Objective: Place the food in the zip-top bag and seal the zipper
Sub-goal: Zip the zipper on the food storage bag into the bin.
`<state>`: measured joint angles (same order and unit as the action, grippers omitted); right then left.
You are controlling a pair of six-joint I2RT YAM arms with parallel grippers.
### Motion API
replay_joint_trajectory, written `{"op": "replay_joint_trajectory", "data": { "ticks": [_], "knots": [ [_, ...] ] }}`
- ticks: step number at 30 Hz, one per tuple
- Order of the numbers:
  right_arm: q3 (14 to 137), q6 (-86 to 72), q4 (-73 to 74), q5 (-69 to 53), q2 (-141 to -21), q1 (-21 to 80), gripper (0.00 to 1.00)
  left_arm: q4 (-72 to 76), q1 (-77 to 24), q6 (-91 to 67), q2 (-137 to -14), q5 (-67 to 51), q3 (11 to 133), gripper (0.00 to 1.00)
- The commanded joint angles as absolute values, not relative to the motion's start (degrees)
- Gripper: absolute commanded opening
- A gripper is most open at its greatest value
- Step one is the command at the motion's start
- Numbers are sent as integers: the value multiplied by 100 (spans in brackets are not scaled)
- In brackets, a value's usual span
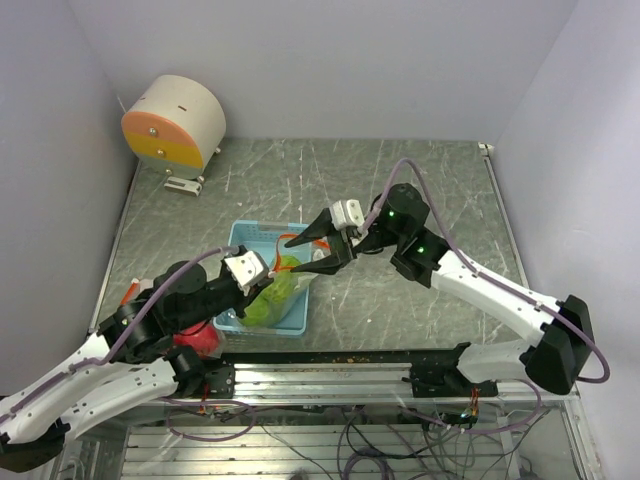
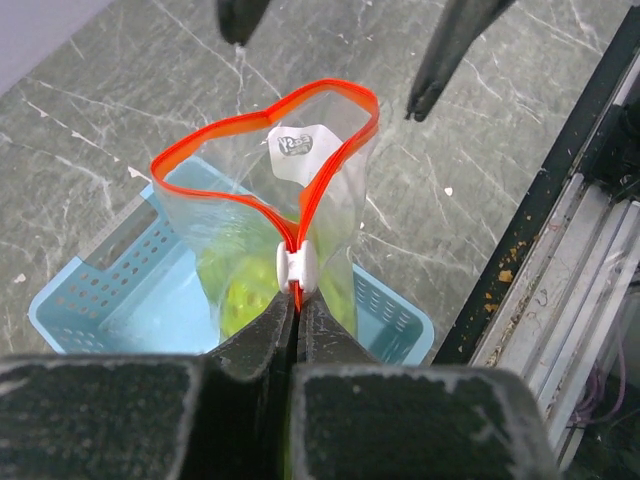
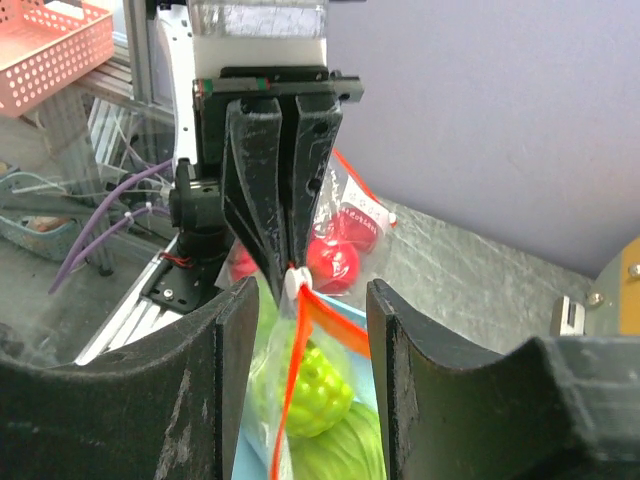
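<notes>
Your left gripper (image 1: 250, 270), seen from above, is clamped on the top edge of the zip-top bag (image 1: 275, 293). The bag stands in the light blue tray (image 1: 262, 327) with green food (image 1: 265, 308) showing through the plastic. Your right gripper (image 1: 300, 255) hovers at the bag's far side with its jaws apart, and as far as this view shows it holds nothing. A red piece (image 1: 200, 340) lies on the table (image 1: 400, 180) outside the tray, close to the left arm, in a bag of its own, so by my reading the loading of this bag is done. From the left wrist you see the fingers pressed flat together on the orange zipper (image 2: 340, 87), right at the white slider (image 2: 297, 272). Beyond the slider the mouth gapes in a wide loop, so the sealing is nearly all left to do. The right gripper's two tips hang above the far rim, well spread and clear of the plastic. From the right wrist your own two fingers frame the bag's near edge with a gap on each side, touching neither the zipper nor the film. Straight ahead the left gripper pinches the seam at the slider. Green food sits low in the bag, and red balls (image 3: 335, 262) show beyond the clear film, in a separate bag behind it. I judge that what remains is to close the zipper along its whole length.
</notes>
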<state>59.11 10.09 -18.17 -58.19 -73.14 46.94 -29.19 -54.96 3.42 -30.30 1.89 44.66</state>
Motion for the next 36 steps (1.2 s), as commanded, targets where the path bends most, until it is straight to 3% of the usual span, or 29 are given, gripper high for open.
{"op": "replay_joint_trajectory", "data": {
  "ticks": [1, 12, 24, 36],
  "knots": [
    [6246, 996, -2011, -6165, -7657, 4757, 47, -2854, -5483, 378, -3114, -117, 4771, 7],
    [6889, 1838, -755, -6338, -8333, 5276, 45, -2960, -5478, 437, -3117, -96, 4822, 7],
    [7177, 2166, -166, -6311, -8701, 5279, 32, -3042, -5476, 457, -3053, -53, 4862, 7],
    [7035, 2023, -272, -5698, -8591, 5141, 4, -3190, -5483, 477, -2935, -7, 4921, 7]
  ]
}}
